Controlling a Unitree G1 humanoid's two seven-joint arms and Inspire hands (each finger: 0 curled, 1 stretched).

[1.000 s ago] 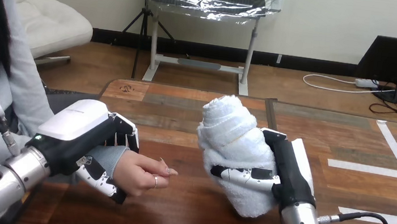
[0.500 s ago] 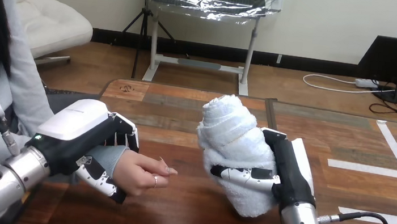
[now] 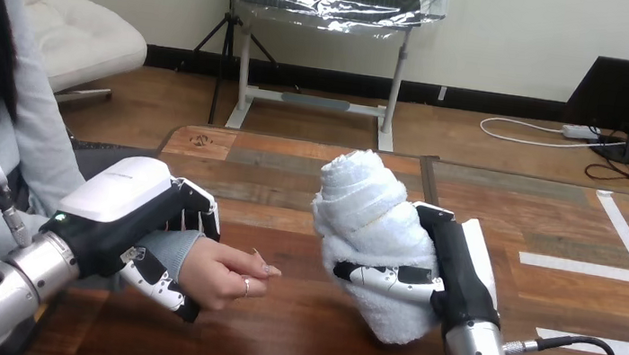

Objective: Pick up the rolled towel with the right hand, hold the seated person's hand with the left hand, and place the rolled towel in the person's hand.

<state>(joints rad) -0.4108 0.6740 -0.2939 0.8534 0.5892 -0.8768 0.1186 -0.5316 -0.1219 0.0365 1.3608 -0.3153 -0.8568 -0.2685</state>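
wooden table (image 3: 295,161), white tape strips (image 3: 585,265) on it, wood floor (image 3: 478,139), white armchair (image 3: 84,36), pale wall (image 3: 510,29)

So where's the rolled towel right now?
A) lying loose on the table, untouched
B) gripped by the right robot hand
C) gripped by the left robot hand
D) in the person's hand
B: the right robot hand has its fingers curled round the rolled towel, apart from the person's hand.
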